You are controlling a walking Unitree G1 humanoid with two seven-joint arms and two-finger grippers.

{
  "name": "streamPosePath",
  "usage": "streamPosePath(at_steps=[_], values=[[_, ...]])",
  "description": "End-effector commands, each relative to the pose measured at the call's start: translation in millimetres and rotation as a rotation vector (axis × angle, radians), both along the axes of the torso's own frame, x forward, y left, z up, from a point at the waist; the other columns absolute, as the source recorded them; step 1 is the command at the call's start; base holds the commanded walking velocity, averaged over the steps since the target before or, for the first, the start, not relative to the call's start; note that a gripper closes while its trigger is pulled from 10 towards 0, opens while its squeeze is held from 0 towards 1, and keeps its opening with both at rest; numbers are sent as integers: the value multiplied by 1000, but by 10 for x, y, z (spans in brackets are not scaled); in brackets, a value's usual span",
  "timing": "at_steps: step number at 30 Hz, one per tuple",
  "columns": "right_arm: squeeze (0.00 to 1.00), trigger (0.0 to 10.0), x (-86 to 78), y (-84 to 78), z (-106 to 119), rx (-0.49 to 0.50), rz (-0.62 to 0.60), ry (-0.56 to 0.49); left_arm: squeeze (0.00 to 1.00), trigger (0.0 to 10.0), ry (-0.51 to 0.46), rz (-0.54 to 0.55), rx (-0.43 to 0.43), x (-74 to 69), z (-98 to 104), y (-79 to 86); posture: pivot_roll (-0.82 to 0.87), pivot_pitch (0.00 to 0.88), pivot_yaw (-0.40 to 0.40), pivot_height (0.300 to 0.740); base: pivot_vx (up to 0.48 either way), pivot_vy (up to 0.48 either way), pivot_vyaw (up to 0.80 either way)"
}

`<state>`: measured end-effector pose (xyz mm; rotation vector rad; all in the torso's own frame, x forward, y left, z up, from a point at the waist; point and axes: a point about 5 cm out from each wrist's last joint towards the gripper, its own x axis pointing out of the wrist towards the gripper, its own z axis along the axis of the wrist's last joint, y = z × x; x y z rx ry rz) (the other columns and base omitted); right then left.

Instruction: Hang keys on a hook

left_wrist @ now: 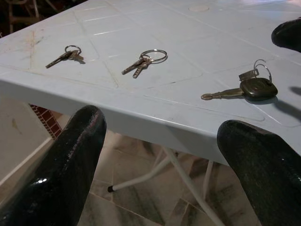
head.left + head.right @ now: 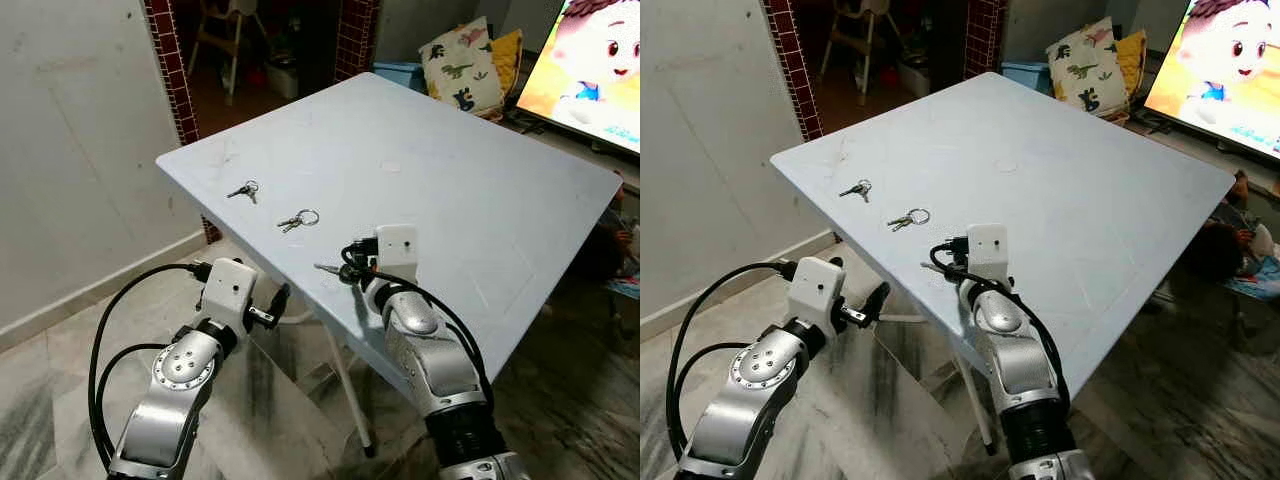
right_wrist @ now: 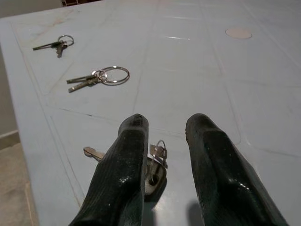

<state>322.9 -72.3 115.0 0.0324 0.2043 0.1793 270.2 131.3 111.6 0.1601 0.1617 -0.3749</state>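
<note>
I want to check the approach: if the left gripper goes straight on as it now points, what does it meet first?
Probably the table's near edge: the left gripper points at it from just above the top, fingers open. Depth is uncertain.

- Key sets on the table (image 2: 480,190): 3. These are the far small set (image 1: 66,55), the middle set on a large ring (image 1: 145,60), and the black-headed key (image 1: 244,88) with a small ring.
- Tables: 1.
- Grippers: 2, the left gripper (image 1: 169,155) and the right gripper (image 3: 164,127).
- Cushions (image 2: 462,62): 2.
- Screens (image 2: 590,70): 1.
</note>
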Motion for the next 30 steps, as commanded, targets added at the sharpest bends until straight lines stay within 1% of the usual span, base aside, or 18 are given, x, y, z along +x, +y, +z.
streamPosePath(at_steps=[1,2,3,4,6,7,9,13,16,17,18,19,30], values=[[0,10000,11,31,-20,-17,0,4,0,10000,-17,-43,-11,-28,70,-43,131,39,-40,740,0,0,0],[0,10000,8,44,-51,-19,1,12,0,10000,-13,-68,-16,-51,68,-56,131,39,-40,740,0,0,0],[0,10000,8,44,-51,-19,1,12,0,10000,-13,-68,-16,-51,68,-56,131,39,-40,740,0,0,0],[0,10000,3,67,-81,-23,12,22,0,10000,-3,-101,-23,-75,57,-84,134,40,-42,740,0,0,0],[0,10000,-2,89,-107,-22,24,34,0,10000,2,-121,-22,-88,49,-105,134,40,-42,740,0,0,0],[0,10000,-13,130,-143,-16,49,51,0,10000,2,-130,-25,-92,50,-127,134,40,-42,740,0,0,0],[0,10000,-28,173,-182,-22,74,66,0,10000,3,-136,-29,-94,52,-149,134,40,-42,740,0,0,0],[0,10000,-37,203,-223,-35,74,66,0,10000,5,-146,-36,-103,59,-170,133,41,-42,740,0,0,0],[0,10000,-32,196,-255,-54,63,73,0,10000,5,-150,-36,-108,64,-171,133,41,-42,740,0,0,0],[0,8353,-27,186,-272,-62,52,77,0,10000,5,-152,-37,-114,68,-167,140,43,-44,740,0,0,0],[0,8353,-25,182,-277,-65,48,79,0,10000,5,-153,-37,-115,69,-165,140,43,-44,740,0,0,0],[0,0,-17,170,-284,-68,36,82,0,10000,5,-153,-36,-117,71,-157,140,43,-44,740,0,0,0],[0,0,16,132,-274,-74,5,67,0,10000,13,-149,-37,-129,64,-143,145,41,-45,740,0,0,0]])
